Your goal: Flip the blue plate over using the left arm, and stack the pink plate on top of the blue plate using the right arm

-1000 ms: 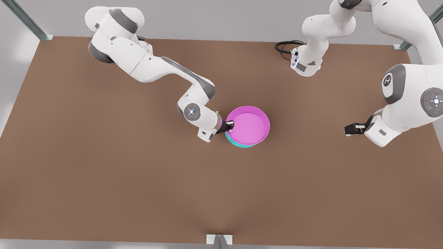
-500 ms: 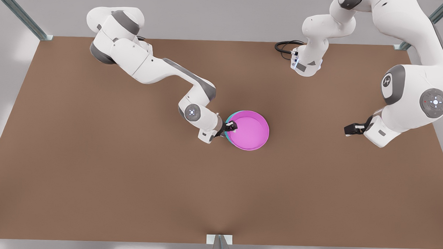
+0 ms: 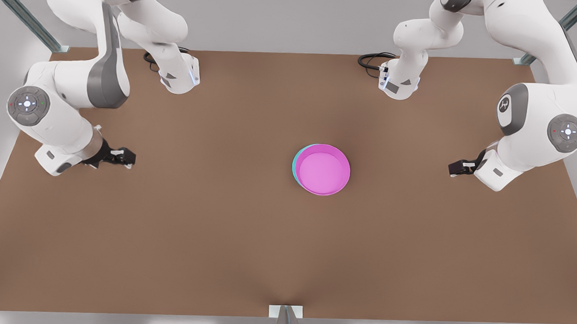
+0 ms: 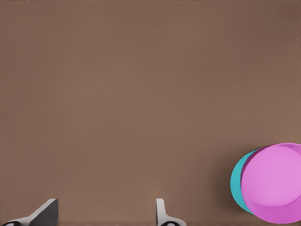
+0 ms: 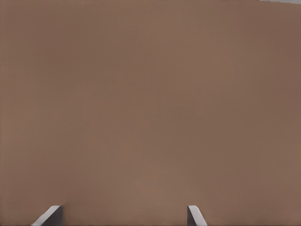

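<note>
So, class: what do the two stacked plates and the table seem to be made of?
Pink plate: probably plastic, from its uniform matte colour and thin moulded rim. Blue plate beneath: likely the same, with an identical flat sheen. Table: plain matte brown, perhaps laminate; no grain visible.

The light is soft and even, coming from above. The brown tabletop (image 3: 180, 235) shows no glare. A faint darker patch lies at the frame's lower middle. Shadows are weak. The wrist views look slightly smooth.
</note>
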Tool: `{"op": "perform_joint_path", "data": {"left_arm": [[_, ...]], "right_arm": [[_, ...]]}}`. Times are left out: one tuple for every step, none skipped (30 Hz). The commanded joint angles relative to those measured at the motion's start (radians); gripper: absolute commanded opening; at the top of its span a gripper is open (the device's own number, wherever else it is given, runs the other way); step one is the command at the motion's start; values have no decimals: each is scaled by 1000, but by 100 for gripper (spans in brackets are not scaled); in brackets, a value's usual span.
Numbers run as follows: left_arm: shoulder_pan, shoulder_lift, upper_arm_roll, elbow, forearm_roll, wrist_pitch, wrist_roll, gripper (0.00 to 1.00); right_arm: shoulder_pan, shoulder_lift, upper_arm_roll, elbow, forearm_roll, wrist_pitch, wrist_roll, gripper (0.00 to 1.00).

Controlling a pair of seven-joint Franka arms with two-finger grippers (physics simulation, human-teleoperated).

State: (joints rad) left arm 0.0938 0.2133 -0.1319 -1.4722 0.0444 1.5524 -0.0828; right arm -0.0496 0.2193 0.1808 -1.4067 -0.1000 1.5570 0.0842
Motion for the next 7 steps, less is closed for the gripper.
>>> {"op": "perform_joint_path", "data": {"left_arm": [[1,0,0,0,0,0,0,100],[0,0,0,0,0,0,0,100],[0,0,0,1,0,-2,0,100],[0,0,0,0,0,-2,0,100],[0,0,0,0,0,0,0,100],[0,0,0,0,0,0,0,100],[0,0,0,0,0,0,0,100]], "right_arm": [[-1,0,-1,0,0,-2,0,100],[-1,5,-1,0,-1,-2,2,100],[-3,8,-1,-1,-1,-2,-3,100],[-7,9,-1,0,-1,-2,-7,100],[-21,11,-1,0,0,-2,-11,100],[-21,11,-1,0,0,-2,-14,100],[-24,12,-1,0,0,-2,-12,100]]}}
